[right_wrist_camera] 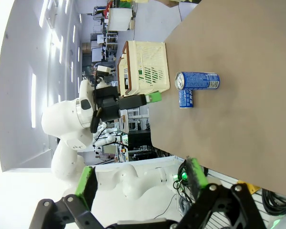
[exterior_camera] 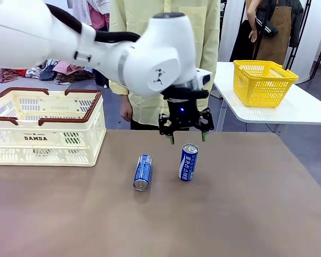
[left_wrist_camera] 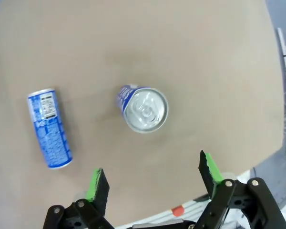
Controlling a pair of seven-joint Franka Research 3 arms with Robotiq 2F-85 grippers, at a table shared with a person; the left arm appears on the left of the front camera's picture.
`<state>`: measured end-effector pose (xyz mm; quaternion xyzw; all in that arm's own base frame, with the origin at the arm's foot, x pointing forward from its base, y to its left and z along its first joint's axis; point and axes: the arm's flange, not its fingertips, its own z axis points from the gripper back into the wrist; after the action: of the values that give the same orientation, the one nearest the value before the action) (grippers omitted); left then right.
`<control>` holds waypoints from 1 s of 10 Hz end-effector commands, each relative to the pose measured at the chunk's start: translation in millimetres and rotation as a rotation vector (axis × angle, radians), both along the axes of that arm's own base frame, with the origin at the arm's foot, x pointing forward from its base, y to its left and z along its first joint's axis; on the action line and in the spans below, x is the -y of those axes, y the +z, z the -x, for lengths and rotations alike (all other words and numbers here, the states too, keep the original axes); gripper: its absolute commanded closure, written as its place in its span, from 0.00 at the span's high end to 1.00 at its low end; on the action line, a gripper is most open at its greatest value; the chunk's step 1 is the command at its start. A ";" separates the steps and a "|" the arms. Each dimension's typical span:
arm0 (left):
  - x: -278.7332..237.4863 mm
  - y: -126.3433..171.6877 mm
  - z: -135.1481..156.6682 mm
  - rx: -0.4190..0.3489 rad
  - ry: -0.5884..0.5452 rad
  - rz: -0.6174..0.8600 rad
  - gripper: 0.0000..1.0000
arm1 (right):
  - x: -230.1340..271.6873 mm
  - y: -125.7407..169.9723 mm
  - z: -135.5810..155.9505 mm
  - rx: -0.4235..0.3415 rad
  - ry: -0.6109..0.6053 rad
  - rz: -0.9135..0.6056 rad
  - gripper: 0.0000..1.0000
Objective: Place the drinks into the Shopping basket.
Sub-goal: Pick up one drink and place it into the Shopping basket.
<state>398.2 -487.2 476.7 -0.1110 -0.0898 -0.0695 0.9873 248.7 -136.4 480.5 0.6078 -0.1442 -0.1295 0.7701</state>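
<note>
Brown table (exterior_camera: 246, 203) has two blue cans on it. The left gripper (exterior_camera: 187, 138) hangs just above the standing can (exterior_camera: 188, 162). Its green fingers (left_wrist_camera: 97, 183) are spread wide and touch nothing. Another can (exterior_camera: 143, 172) lies on its side, near the first one. The big cream basket (exterior_camera: 35, 138) sits at the table's left end, well apart from both cans. The right gripper (right_wrist_camera: 140, 174) is spread wide too and holds nothing. A person in a yellow shirt (exterior_camera: 203, 32) stands behind the table.
</note>
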 end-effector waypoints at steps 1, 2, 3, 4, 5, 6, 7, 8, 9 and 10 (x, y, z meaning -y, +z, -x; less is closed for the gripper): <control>21.3 -1.4 -6.9 0.043 0.016 -0.035 1.00 | -1.2 4.4 -1.0 -0.001 -0.009 -0.020 1.00; 28.9 -3.7 -9.1 0.054 -0.003 -0.035 1.00 | -1.2 4.4 -1.0 -0.001 -0.009 -0.020 1.00; 38.1 -9.9 -15.5 0.050 -0.012 -0.055 1.00 | -1.2 4.4 -1.0 -0.001 -0.009 -0.020 1.00; 44.1 -17.1 -23.4 0.036 -0.011 -0.074 1.00 | -1.2 4.4 -1.0 -0.001 -0.009 -0.020 1.00; 44.5 -24.1 -27.9 0.013 -0.009 -0.086 1.00 | -1.2 4.4 -1.0 -0.001 -0.009 -0.020 1.00; 42.9 -29.8 -29.4 -0.004 -0.007 -0.091 1.00 | -1.2 4.4 -1.0 -0.001 -0.009 -0.020 1.00; 40.3 -33.6 -29.8 -0.008 -0.007 -0.095 1.00 | -1.2 4.4 -1.0 -0.001 -0.009 -0.020 1.00; 38.2 -36.1 -33.1 -0.012 -0.005 -0.097 1.00 | -1.2 4.4 -1.0 -0.001 -0.009 -0.020 1.00; 38.2 -42.6 -37.4 -0.015 0.004 -0.101 1.00 | -1.2 4.4 -1.0 -0.001 -0.009 -0.020 1.00; 36.2 -50.1 -43.0 -0.031 0.016 -0.114 1.00 | -1.2 4.4 -1.0 -0.001 -0.009 -0.020 1.00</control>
<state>437.2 -522.5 428.0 -0.0637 -0.0791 -0.0703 0.9923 248.7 -136.3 480.5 0.6078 -0.1443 -0.1295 0.7701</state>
